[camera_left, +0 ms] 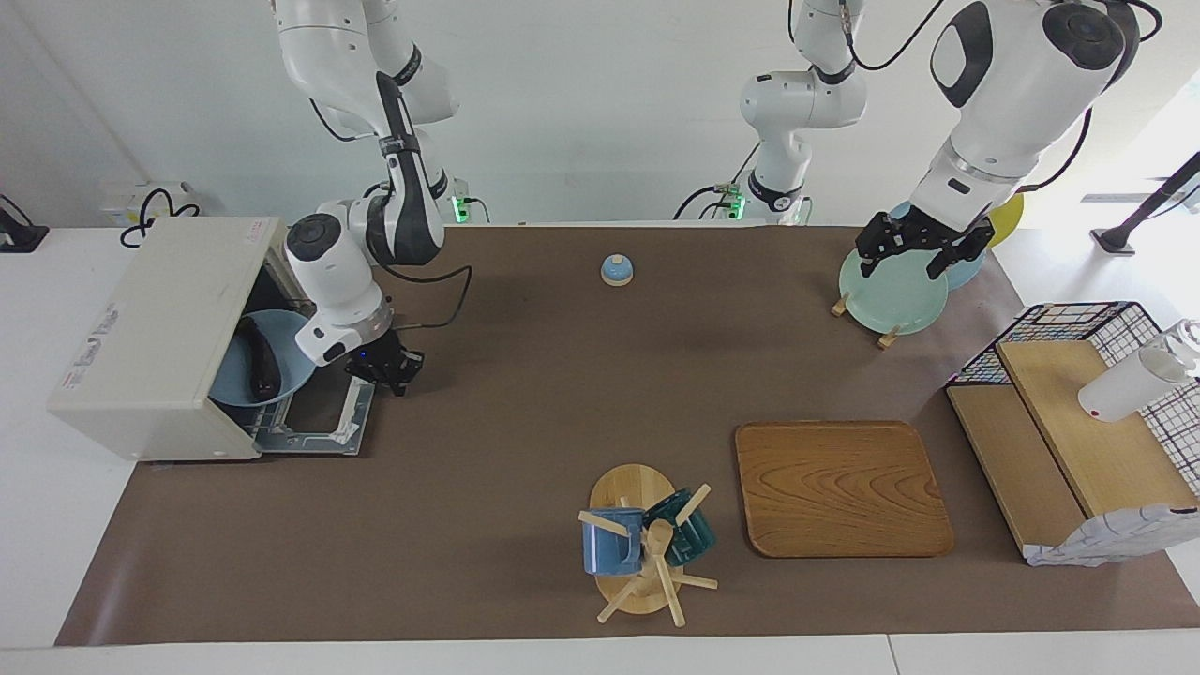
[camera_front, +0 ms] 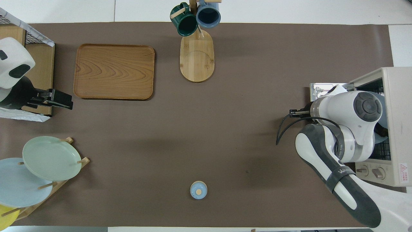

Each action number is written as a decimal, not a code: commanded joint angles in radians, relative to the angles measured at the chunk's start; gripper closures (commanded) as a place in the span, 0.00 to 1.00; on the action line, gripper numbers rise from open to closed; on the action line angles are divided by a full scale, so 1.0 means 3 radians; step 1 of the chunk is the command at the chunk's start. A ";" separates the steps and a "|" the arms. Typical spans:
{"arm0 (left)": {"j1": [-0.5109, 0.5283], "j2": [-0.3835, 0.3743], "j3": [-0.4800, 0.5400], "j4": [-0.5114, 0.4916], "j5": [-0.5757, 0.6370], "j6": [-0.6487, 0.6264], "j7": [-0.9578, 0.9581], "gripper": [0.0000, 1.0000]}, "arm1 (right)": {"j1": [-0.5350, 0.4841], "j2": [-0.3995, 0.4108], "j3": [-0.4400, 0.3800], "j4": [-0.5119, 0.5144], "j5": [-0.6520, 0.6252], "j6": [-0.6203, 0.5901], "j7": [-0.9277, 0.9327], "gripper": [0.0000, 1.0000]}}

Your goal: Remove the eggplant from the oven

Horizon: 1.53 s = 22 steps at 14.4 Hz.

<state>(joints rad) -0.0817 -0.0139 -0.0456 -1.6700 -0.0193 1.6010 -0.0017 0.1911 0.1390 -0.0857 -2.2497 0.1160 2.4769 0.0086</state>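
Note:
The cream-white oven (camera_left: 159, 328) stands at the right arm's end of the table, and it also shows in the overhead view (camera_front: 397, 122). Its door (camera_left: 314, 422) is open and lies flat on the table. Inside, a blue plate (camera_left: 291, 328) sticks partly out of the opening, with the dark eggplant (camera_left: 261, 361) lying on it. My right gripper (camera_left: 392, 367) is low beside the door's outer edge, apart from the plate. My left gripper (camera_left: 923, 251) is open and empty, raised near the plate rack.
A blue bell (camera_left: 617, 270) sits mid-table near the robots. A wooden tray (camera_left: 839, 487) and a mug tree (camera_left: 647, 544) with two mugs stand farther out. A rack of plates (camera_left: 891, 295) and a wire-and-wood shelf (camera_left: 1078, 441) are at the left arm's end.

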 commanded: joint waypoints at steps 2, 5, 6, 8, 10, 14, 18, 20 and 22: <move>0.0042 -0.0020 -0.0017 0.0034 0.0044 -0.0055 0.0036 0.00 | 0.0038 -0.0044 -0.0062 0.0549 0.0007 -0.0845 0.0119 0.74; 0.0042 -0.0030 -0.0017 0.0034 0.0044 -0.0044 0.0041 0.00 | 0.0013 -0.0161 -0.0072 0.0733 -0.0797 -0.1173 0.0252 0.68; 0.0042 -0.0030 -0.0017 0.0034 0.0044 -0.0044 0.0041 0.00 | -0.0028 -0.0202 -0.0067 0.0780 -0.1008 -0.1331 0.0263 0.68; 0.0042 -0.0030 -0.0017 0.0034 0.0044 -0.0044 0.0041 0.00 | -0.0145 -0.0248 -0.0072 0.0780 -0.1077 -0.1516 0.0263 0.68; 0.0042 -0.0030 -0.0017 0.0034 0.0044 -0.0044 0.0041 0.00 | -0.0365 -0.0289 -0.0062 0.0699 -0.1082 -0.1517 0.0227 0.68; 0.0042 -0.0030 -0.0017 0.0034 0.0049 -0.0039 0.0041 0.00 | -0.0468 -0.0361 -0.0062 0.0494 -0.1082 -0.1436 0.0160 0.69; 0.0042 -0.0030 -0.0017 0.0034 0.0059 -0.0039 0.0041 0.00 | -0.0499 -0.0392 -0.0062 0.0315 -0.1082 -0.1124 0.0125 0.70; 0.0042 -0.0030 -0.0017 0.0034 0.0059 -0.0039 0.0036 0.00 | -0.0504 -0.0412 -0.0057 0.0254 -0.1077 -0.1062 0.0125 0.71; 0.0042 -0.0030 -0.0017 0.0034 0.0059 -0.0039 0.0036 0.00 | -0.0529 -0.0448 -0.0062 0.0096 -0.1077 -0.0869 0.0114 0.71</move>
<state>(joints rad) -0.0815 -0.0158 -0.0441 -1.6685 -0.0193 1.6011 -0.0017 0.0547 0.0497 -0.1128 -2.1446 -0.1874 2.1564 0.0569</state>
